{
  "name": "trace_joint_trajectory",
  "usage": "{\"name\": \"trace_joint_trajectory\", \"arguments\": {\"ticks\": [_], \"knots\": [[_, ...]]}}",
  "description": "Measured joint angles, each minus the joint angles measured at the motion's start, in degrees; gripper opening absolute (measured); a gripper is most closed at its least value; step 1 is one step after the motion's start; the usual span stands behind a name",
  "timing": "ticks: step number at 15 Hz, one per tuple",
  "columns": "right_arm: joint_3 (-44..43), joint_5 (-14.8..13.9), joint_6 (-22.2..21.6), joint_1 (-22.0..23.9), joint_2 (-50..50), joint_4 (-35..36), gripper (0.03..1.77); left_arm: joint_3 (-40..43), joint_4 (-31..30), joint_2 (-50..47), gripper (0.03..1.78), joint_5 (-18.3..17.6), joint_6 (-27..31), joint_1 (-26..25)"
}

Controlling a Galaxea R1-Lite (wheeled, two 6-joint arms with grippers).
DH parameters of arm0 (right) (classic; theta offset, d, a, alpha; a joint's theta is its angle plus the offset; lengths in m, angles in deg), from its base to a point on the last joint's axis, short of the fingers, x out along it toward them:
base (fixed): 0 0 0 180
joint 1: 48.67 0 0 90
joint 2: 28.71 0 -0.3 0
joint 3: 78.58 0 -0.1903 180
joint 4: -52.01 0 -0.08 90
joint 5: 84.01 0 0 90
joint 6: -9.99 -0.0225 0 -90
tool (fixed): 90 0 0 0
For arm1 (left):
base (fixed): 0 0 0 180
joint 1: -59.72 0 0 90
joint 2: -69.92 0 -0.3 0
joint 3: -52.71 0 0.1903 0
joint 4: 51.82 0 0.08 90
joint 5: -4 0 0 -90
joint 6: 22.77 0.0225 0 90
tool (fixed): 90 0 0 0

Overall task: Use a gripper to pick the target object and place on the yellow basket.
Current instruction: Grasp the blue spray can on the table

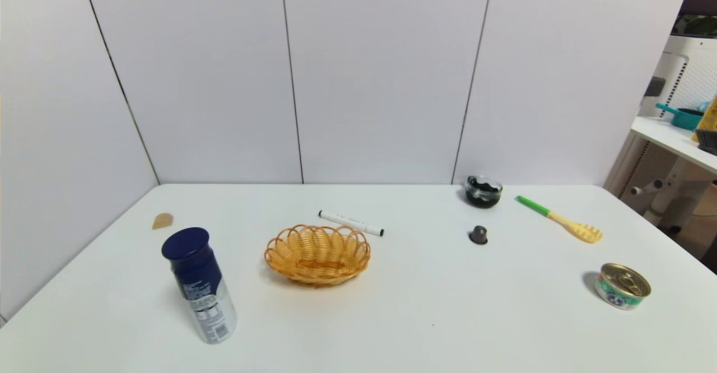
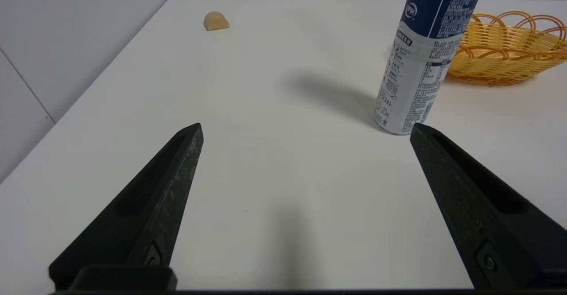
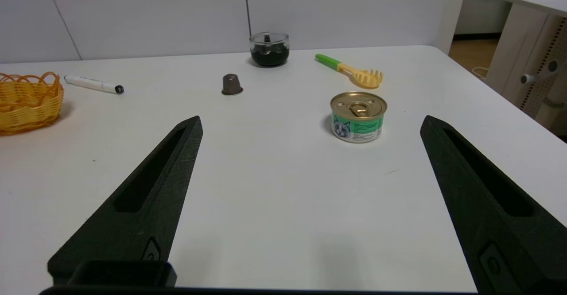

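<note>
So the tall navy-capped spray can with the silver lower part (image 1: 203, 292) was standing upright on the white table (image 1: 414, 317), just to the left of the small yellow-orange wicker basket with the looped rim (image 1: 317, 255), not in it. The black pointed left gripper (image 2: 306, 124) was over the table's near left part, jaws wide apart, nothing between them. The matching black right gripper (image 3: 312, 118) hung over the near right side, jaws also spread, with the gold-lidded green tin (image 1: 622, 286) beyond it.
</note>
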Motion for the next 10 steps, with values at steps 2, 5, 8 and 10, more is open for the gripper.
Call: {"name": "trace_joint_trajectory", "arguments": {"ticks": [2,5,8,10], "knots": [[0.0,0.0,0.02,0.0,0.0,0.0,1.7,-8.31,-0.06,7.86,1.69,-0.15,1.62,0.15],[0.0,0.0,0.0,0.0,0.0,0.02,1.7,-23.78,-0.09,20.48,1.69,-0.34,3.71,0.69],[0.0,0.0,0.0,0.0,0.0,0.02,1.7,-38.86,0.17,31.95,1.69,-0.8,4.82,2.9],[0.0,-0.02,0.0,0.0,0.0,0.0,1.7,-45.23,0.2,38.35,1.69,-3.66,5.03,4.16]]}}
